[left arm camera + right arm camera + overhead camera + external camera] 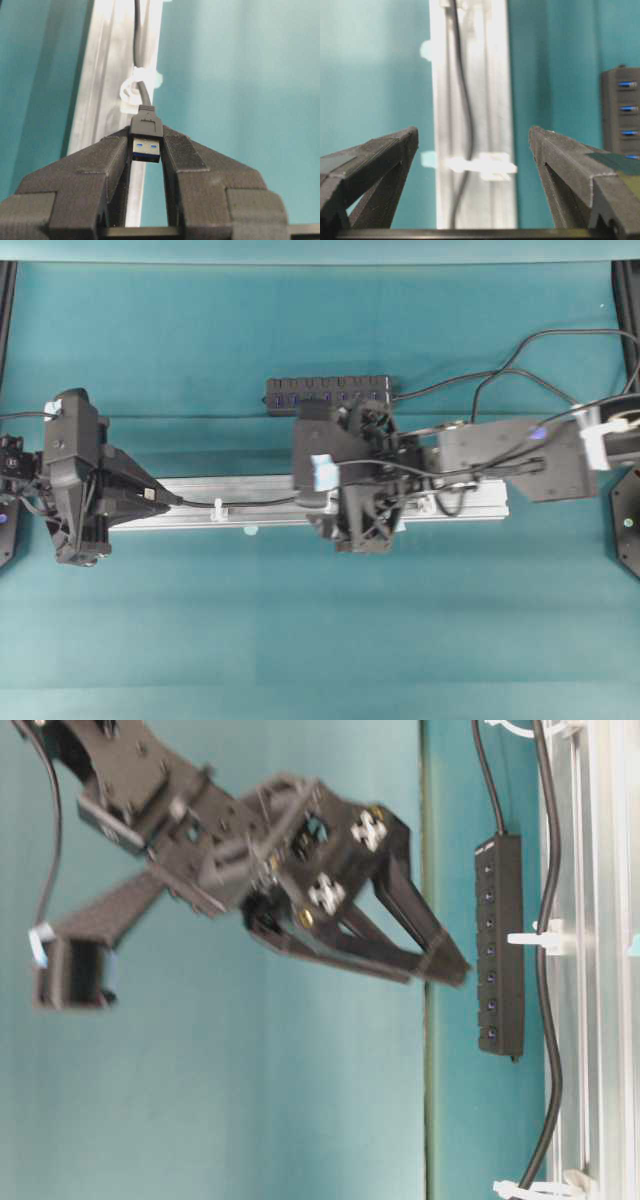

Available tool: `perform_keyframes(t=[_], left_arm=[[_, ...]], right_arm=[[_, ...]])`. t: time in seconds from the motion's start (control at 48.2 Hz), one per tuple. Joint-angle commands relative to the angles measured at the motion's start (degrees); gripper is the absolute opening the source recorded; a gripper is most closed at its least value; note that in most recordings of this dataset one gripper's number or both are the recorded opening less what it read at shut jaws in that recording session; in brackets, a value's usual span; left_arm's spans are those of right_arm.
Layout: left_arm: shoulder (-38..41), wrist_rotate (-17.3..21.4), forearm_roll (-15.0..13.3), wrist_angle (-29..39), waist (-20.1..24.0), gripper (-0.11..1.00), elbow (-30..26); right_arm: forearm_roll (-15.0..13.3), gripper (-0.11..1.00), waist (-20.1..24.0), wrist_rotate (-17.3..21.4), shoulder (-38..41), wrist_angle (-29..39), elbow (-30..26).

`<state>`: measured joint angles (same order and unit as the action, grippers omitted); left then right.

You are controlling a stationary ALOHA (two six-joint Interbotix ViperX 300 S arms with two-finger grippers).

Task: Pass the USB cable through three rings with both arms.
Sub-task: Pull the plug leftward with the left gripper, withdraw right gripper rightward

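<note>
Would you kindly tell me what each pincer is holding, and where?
Left pincer grips the thin black USB cable by its metal-tipped plug; right pincer holds nothing.

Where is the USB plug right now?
The USB plug sits clamped between the left gripper fingertips, at the left end of the aluminium rail in the overhead view, just past a white ring.
</note>
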<state>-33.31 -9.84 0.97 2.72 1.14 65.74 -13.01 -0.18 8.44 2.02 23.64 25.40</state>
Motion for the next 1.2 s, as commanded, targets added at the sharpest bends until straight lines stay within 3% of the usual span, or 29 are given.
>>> perform_keyframes(t=[0.0,1.182], left_arm=[[-0.3,0.1,0.2,-0.5,-0.2,0.21,-1.6],[-5.0,0.3,0.2,-0.2,-0.3,0.21,-1.1]], right_arm=[[-0.3,0.83,-0.3,-0.4,-2.7,-0.5,0.4],[-0.3,0.83,-1.1,-0.2,-14.7,4.2,10.2]])
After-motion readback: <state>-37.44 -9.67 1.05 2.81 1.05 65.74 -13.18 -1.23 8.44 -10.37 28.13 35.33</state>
